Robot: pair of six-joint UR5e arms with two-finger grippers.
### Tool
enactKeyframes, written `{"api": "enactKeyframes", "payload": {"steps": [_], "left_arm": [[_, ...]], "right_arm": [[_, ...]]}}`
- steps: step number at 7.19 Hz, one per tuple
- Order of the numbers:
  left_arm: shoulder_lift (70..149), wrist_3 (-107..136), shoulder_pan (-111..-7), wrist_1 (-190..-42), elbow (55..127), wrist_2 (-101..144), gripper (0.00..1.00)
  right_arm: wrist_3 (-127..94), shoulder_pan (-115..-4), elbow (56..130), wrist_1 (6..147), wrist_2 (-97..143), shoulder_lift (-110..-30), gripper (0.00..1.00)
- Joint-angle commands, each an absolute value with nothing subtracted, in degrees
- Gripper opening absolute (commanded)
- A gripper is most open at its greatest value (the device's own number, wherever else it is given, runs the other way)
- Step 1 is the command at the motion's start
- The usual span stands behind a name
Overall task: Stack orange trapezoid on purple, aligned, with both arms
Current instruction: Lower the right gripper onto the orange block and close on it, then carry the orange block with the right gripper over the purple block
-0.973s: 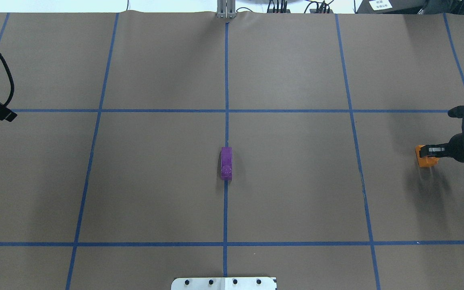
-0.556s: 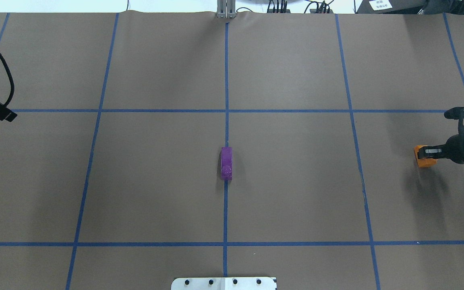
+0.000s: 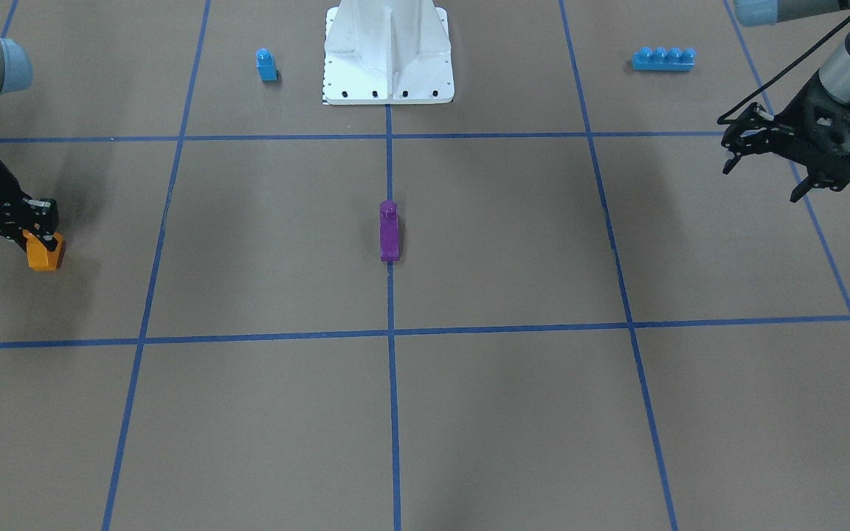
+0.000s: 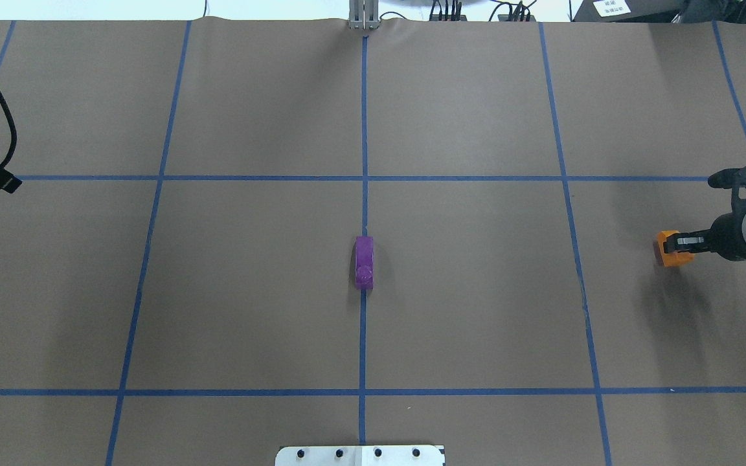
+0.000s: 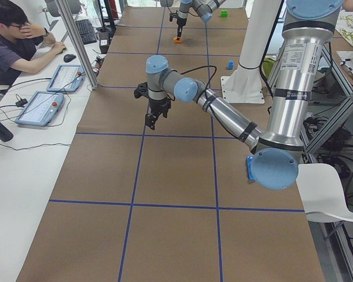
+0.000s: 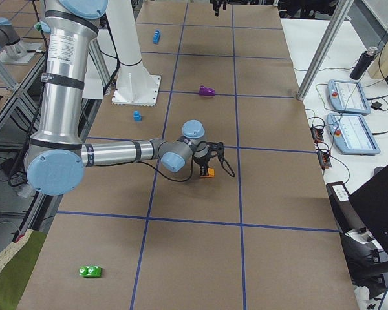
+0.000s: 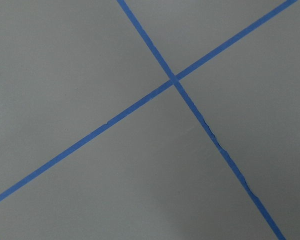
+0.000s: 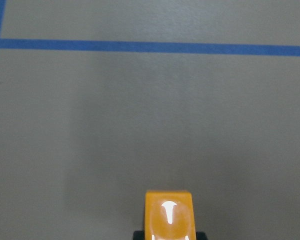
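One big brown paper surface (image 4: 476, 310): right gripper (image 4: 671, 243) is clamped on the small glossy orange trapezoid brick (image 4: 674, 259), well apart from the dark-purple sloped brick (image 4: 364, 261) lying mid-surface; left gripper (image 3: 761, 183) hangs spread wide, empty.

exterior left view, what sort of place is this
Most likely a robotics lab, set up for recording manipulation: a table papered brown and gridded with blue tape, a left arm and right arm reaching over it, and an operator seated beside teach pendants.
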State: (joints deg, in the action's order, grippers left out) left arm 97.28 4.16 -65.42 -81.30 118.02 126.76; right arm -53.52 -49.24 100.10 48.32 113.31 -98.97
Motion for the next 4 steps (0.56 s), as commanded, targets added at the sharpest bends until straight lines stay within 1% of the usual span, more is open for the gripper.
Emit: {"api": "enactKeyframes", "payload": {"steps": [1,2,3,4], "left_arm": [[93.98,4.92,-68.98,-81.3,117.17,126.22,1.0],[92.82,5.1,-71.43,-81.99,114.9,126.56,1.0],[92.2,3.53,-74.76,-84.09,114.18,126.91,1.0],[91.15,-2.75,-77.75,-84.72,112.08,127.96,1.0]], "right_arm": [[-53.52,-49.39,106.14,58.37,115.3,-92.85,0.0],[-53.7,-49.39,109.48,66.71,115.14,-88.38,0.0],[-54.31,-49.13,111.51,74.8,115.14,-82.94,0.0],[-54.4,-47.48,111.88,82.54,115.22,-76.09,0.0]]}}
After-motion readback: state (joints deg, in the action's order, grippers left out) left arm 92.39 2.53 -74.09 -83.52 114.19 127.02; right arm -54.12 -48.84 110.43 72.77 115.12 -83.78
